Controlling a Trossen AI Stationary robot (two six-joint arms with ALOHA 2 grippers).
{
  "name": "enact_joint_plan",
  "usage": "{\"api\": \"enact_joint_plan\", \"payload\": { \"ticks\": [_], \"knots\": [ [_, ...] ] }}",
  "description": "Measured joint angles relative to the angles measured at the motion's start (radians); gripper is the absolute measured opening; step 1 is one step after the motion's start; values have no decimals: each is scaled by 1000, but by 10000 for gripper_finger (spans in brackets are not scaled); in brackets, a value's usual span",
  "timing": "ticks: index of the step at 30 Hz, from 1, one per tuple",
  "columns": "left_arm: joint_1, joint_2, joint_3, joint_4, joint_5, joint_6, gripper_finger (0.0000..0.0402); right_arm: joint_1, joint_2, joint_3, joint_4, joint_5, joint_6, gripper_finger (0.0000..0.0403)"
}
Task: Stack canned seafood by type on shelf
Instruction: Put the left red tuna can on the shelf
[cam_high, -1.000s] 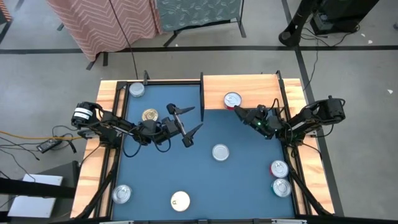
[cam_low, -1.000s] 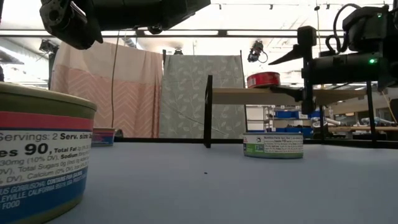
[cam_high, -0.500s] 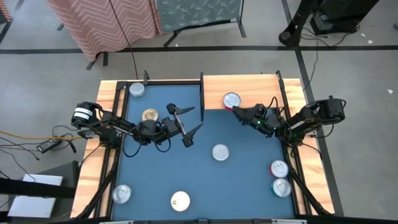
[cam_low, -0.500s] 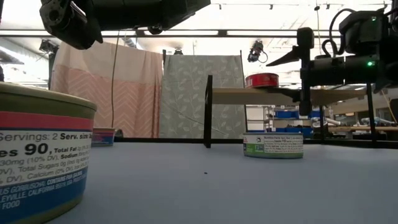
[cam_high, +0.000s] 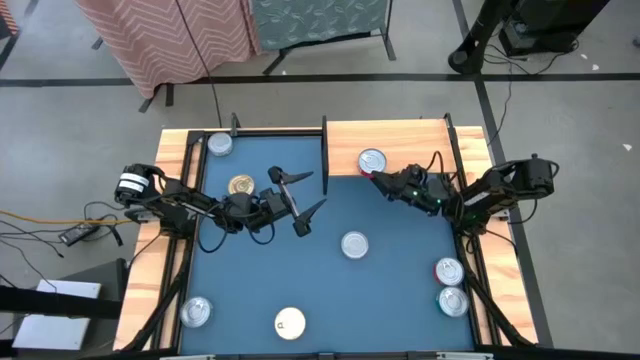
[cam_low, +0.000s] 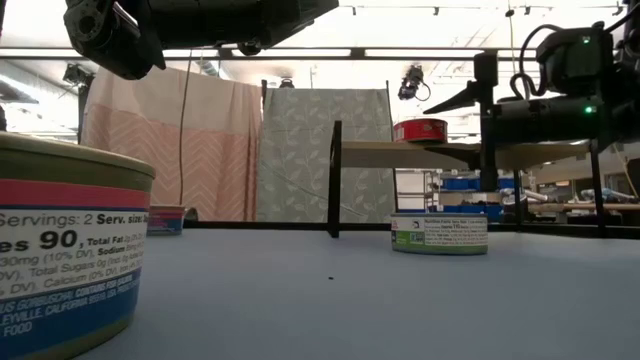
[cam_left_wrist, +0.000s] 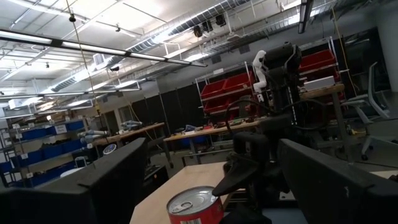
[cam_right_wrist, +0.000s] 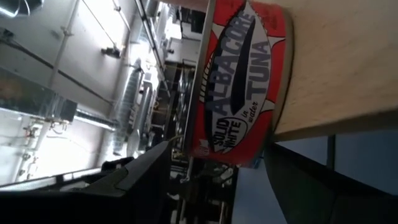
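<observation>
The shelf is a light-wood plank at the table's far right, and one red-labelled tin stands on it. My right gripper is open just near of that tin, turned on its side. In the low view one of its fingers is above the plank and the other at its underside. The right wrist view shows the red tin ahead between the fingers, touched by the fingertips. My left gripper hovers open over the table's middle, beside a gold-lidded tin.
Other tins stand on the blue table: a silver one in the middle, two by the right edge, one silver and one white at the near edge, and one at the far left. A dark upright ends the shelf.
My right gripper has crept toward the table's left, closer to the red tin on the shelf, with its fingers still apart. The red tin has shifted slightly to the left; the other tins have kept their places.
</observation>
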Motion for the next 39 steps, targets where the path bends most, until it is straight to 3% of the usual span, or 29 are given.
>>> {"api": "enact_joint_plan", "payload": {
  "ticks": [8, 19, 25, 32, 39],
  "knots": [
    [0, 0, 0, 0, 0, 0, 362, 3, 0, 0, 49, -88, -6, 238],
    [0, 0, 0, 13, 0, 0, 362, 17, 0, 0, 57, -76, -13, 201],
    [-12, 0, 0, 15, 0, -1, 362, -23, 0, 0, 54, -58, 12, 197],
    [-12, 0, 0, 15, 0, -3, 362, -53, 0, 1, -2, -161, 3, 198],
    [-12, 0, 0, 30, 0, -3, 362, -61, 2, 1, 8, -178, -6, 209]
  ]
}}
